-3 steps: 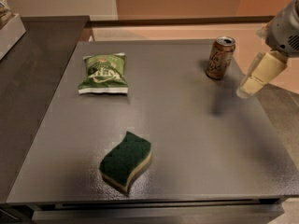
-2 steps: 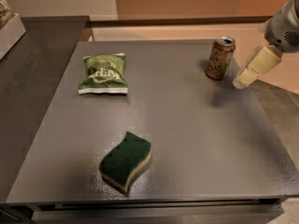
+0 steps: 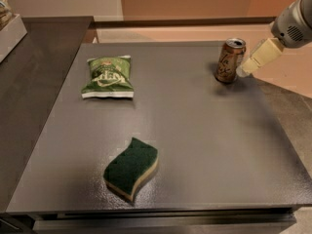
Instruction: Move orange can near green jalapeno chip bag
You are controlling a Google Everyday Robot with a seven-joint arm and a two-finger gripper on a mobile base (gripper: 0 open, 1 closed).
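The orange can (image 3: 229, 60) stands upright at the far right of the dark grey table (image 3: 195, 130), orange-brown with dark lettering and a silver top. The green jalapeno chip bag (image 3: 107, 76) lies flat at the far left of the table, well apart from the can. My gripper (image 3: 243, 70) comes in from the upper right on a grey arm. Its cream-coloured tip is right beside the can's right side, at about the height of its top, very close to it or just touching.
A dark green wavy sponge (image 3: 132, 167) with a tan underside lies near the table's front edge. A darker counter (image 3: 34, 77) adjoins the table on the left, with a white box (image 3: 9, 33) at its far corner. The table's right edge runs just past the can.
My gripper has moved left and away from the camera, closing the gap to the can's right side. The can, bag and sponge have not moved.
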